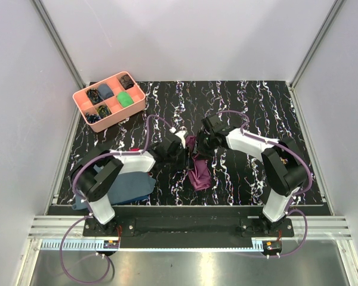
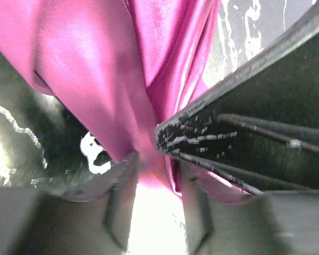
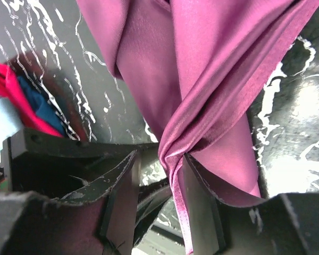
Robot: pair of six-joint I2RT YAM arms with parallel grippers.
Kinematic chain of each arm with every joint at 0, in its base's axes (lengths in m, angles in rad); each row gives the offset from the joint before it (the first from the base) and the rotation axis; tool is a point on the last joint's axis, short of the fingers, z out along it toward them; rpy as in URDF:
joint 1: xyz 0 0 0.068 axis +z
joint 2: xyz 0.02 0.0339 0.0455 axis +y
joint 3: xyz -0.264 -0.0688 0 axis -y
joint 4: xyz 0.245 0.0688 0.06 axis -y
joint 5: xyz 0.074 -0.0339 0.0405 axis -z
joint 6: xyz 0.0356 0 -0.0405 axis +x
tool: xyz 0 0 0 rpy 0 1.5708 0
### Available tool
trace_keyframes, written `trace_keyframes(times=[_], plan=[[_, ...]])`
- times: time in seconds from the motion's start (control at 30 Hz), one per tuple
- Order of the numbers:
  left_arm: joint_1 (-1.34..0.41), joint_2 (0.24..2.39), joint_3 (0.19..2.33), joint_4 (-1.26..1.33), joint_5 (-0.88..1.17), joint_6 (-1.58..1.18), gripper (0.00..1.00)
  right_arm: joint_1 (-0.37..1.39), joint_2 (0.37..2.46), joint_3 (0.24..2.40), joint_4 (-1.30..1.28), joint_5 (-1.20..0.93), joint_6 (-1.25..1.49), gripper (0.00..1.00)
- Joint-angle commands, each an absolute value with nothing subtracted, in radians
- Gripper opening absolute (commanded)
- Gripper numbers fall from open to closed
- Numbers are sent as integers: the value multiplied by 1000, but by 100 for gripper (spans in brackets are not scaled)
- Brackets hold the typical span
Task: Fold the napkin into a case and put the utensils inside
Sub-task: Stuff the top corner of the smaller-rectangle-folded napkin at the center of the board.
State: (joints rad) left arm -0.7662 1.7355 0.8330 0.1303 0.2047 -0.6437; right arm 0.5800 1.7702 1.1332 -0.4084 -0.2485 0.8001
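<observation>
The plum-purple napkin point(image 1: 199, 177) hangs bunched between the two grippers at the table's middle, its lower part resting crumpled on the table. My left gripper point(image 1: 184, 149) is partly open around a gathered fold of it; in the left wrist view the napkin point(image 2: 95, 64) runs down into that gripper point(image 2: 157, 159). My right gripper point(image 1: 201, 148) is right beside it, tip to tip. In the right wrist view its jaws point(image 3: 159, 159) stand apart, and a twisted napkin edge point(image 3: 202, 64) lies against the right-hand finger point(image 3: 199, 202). No utensils are in view. No folded case shows.
A pink compartment tray point(image 1: 109, 100) with small items stands at the back left. A slate-blue cloth point(image 1: 126, 187) lies under the left arm at the front left, a small red cloth point(image 1: 134, 150) beside it. The red cloth also shows in the right wrist view point(image 3: 5, 90).
</observation>
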Motion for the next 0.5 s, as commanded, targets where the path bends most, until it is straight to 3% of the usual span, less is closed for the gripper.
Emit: trace_keyframes(times=[0.0,0.2,0.47], plan=[[-767,1671,827,66,184,-597,52,592,1721,1151,-360,-328,795,48],[-767,1631,838,46,235,-620,64,577,1697,1124,-354,-360,779,50],[-765,1526,805,9,209,-658,70,575,1752,1126,-308,-406,785,50]])
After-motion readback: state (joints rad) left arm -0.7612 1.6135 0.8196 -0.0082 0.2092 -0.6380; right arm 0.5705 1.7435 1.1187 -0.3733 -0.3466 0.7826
